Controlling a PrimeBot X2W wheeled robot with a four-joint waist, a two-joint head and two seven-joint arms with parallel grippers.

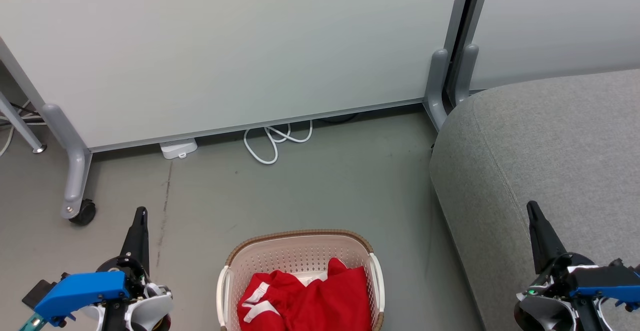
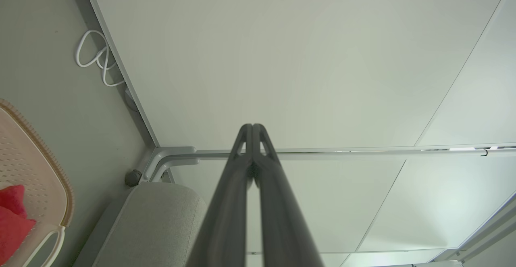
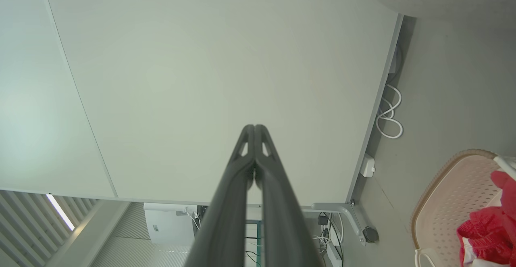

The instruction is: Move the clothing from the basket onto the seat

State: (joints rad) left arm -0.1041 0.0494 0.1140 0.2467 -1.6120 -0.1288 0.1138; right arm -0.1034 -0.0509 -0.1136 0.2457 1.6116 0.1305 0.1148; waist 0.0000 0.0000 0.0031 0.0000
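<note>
The red clothing (image 1: 312, 298) with white trim lies heaped in the cream basket (image 1: 300, 243) on the floor at the bottom middle of the head view. The grey seat (image 1: 550, 146) rises to the right of the basket. My left gripper (image 1: 142, 212) points up at the lower left, left of the basket, shut and empty. My right gripper (image 1: 532, 206) is at the lower right over the seat's front part, also shut with nothing held. In the left wrist view the left gripper (image 2: 252, 126) has its fingers pressed together, with the basket (image 2: 36, 170) and clothing (image 2: 12, 214) at the left edge. The right wrist view shows the right gripper (image 3: 254, 127) shut too, and the basket (image 3: 447, 202) with clothing (image 3: 487, 230) at the lower right.
A pale partition wall (image 1: 225, 46) on grey wheeled feet (image 1: 75, 176) stands behind the basket. A white cable loop (image 1: 272, 141) and a small white box (image 1: 178, 147) lie at its base. Bare grey floor (image 1: 325, 186) spreads between wall, basket and seat.
</note>
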